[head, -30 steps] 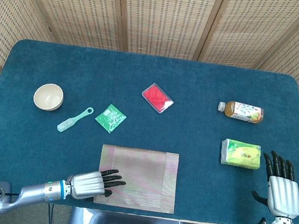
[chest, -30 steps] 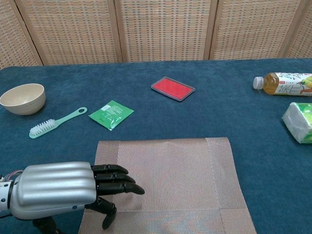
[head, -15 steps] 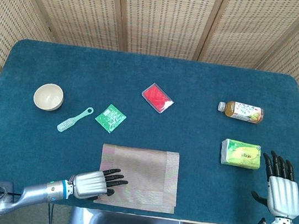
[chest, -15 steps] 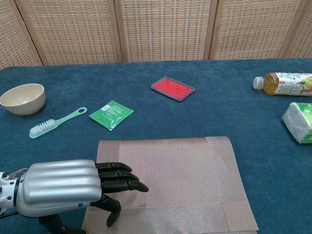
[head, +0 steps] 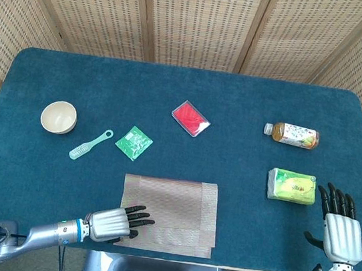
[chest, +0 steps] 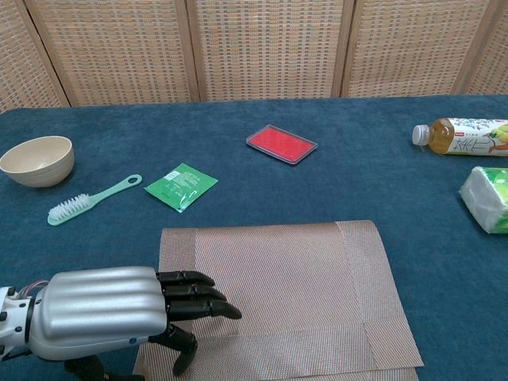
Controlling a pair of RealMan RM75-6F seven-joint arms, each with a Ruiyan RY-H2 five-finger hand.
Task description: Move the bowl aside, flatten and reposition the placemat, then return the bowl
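The beige bowl [head: 59,117] [chest: 36,159] stands alone at the far left of the blue table. A woven placemat [head: 168,215] [chest: 279,294] lies flat near the front edge, its near right corner folded or overhanging. My left hand [head: 114,224] [chest: 119,310] rests palm down with its fingers stretched out over the mat's near left corner, holding nothing. At the front right corner my right hand [head: 341,230] is held level and empty, fingers apart; it shows only in the head view.
A mint brush [head: 90,144] [chest: 91,199] and green sachet [head: 134,142] [chest: 181,186] lie between bowl and mat. Further back sits a red case [head: 190,118] [chest: 282,144]. A drink bottle [head: 292,134] [chest: 459,136] and tissue pack [head: 291,186] [chest: 486,198] occupy the right.
My left hand has barely moved. The placemat shifted slightly, and its near right corner now reaches further right. The right hand has not moved.
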